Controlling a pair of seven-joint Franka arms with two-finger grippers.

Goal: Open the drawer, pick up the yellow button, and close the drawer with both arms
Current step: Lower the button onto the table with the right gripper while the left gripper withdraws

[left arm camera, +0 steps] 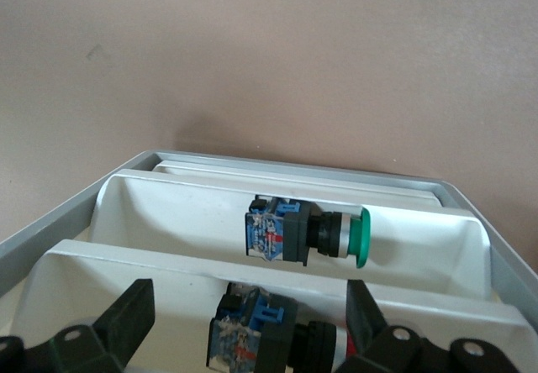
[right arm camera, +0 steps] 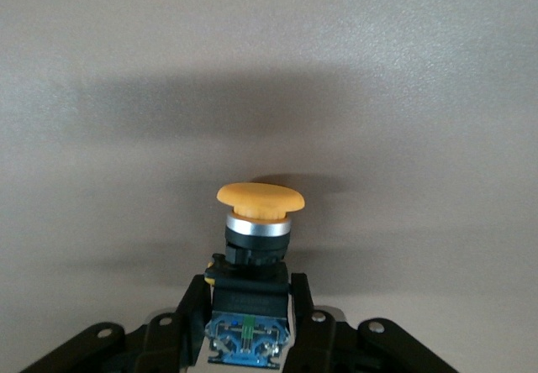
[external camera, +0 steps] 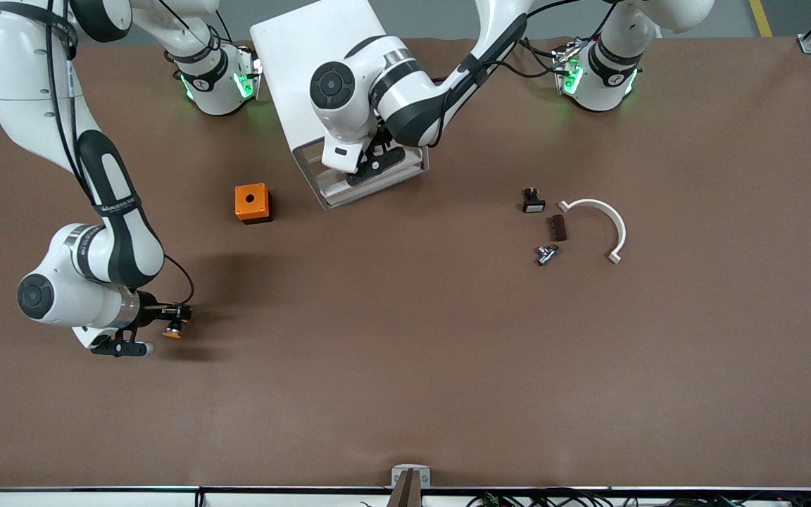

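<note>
Orange-capped button (right arm camera: 256,222) is clamped in the right gripper (external camera: 174,318) over bare table, so closing remains: the left gripper (left arm camera: 244,327), fingers apart at the drawer (left arm camera: 168,285), must push it in.

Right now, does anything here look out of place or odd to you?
Nothing looks damaged or spilled. The white cabinet sits askew on the table, and its drawers stand pulled out, with the left gripper open at them. The right gripper holds the orange-yellow button above bare table.
</note>
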